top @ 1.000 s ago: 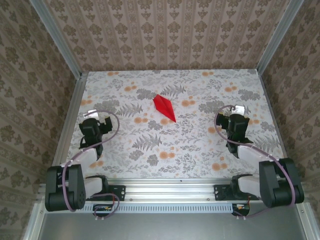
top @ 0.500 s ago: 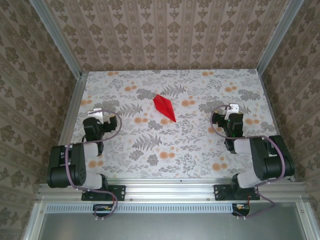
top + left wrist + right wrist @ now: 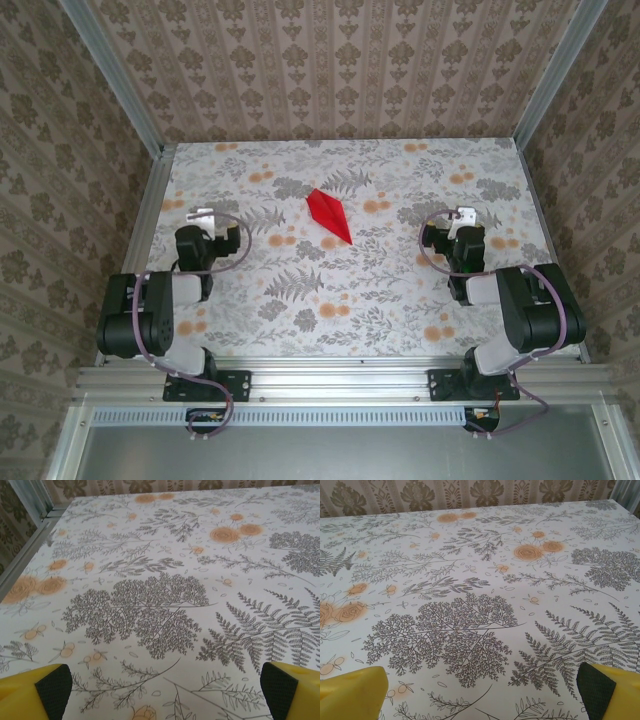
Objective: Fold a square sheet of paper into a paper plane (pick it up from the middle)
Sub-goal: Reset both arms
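Note:
The square sheet of paper lies folded into a slim, pointed red paper plane point(image 3: 329, 216) with a centre crease, flat on the floral tabletop at the middle, tip toward the near right. My left gripper point(image 3: 202, 216) rests low at the left, well apart from the plane. In the left wrist view it point(image 3: 167, 695) stands open, its yellow fingers point(image 3: 52, 690) at the bottom corners with bare table between them. My right gripper point(image 3: 464, 216) sits at the right, also apart from the plane. Seen from the right wrist, it point(image 3: 480, 695) is open over bare table.
The floral-print table point(image 3: 340, 300) is boxed in by patterned walls with aluminium posts point(image 3: 120, 90) at the far corners. An aluminium rail point(image 3: 340, 375) with both arm bases runs along the near edge. A metal table edge point(image 3: 25, 555) runs at the left.
Both arms have moved, and their grippers have shifted slightly toward the far side. The paper plane has not moved.

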{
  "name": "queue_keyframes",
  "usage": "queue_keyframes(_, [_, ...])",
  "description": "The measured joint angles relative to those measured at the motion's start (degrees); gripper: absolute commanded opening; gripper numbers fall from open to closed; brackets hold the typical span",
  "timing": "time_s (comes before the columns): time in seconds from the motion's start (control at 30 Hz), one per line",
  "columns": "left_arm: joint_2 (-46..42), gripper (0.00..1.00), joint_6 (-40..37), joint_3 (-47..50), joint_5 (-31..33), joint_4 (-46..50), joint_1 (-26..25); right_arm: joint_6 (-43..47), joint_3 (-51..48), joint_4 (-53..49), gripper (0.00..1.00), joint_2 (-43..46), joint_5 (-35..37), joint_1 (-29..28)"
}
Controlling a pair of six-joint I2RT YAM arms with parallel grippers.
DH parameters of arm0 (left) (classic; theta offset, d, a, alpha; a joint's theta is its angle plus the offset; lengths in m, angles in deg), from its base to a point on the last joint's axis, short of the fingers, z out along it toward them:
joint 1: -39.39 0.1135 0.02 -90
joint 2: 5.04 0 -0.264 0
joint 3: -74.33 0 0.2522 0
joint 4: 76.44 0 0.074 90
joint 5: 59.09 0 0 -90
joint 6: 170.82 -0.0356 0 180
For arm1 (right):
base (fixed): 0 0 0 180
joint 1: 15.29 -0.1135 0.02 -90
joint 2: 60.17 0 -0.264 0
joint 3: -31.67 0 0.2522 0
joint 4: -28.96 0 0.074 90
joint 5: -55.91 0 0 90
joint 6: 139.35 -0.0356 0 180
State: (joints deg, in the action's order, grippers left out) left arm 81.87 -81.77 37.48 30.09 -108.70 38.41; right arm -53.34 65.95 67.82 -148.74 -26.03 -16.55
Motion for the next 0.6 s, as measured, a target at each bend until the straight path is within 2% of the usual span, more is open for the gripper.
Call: queue_keyframes(0.6, [0.0, 1.00, -0.4, 0.0, 1.1, 0.6, -0.1, 0.0, 0.0, 0.0, 1.00, 0.0, 0.0, 0.0])
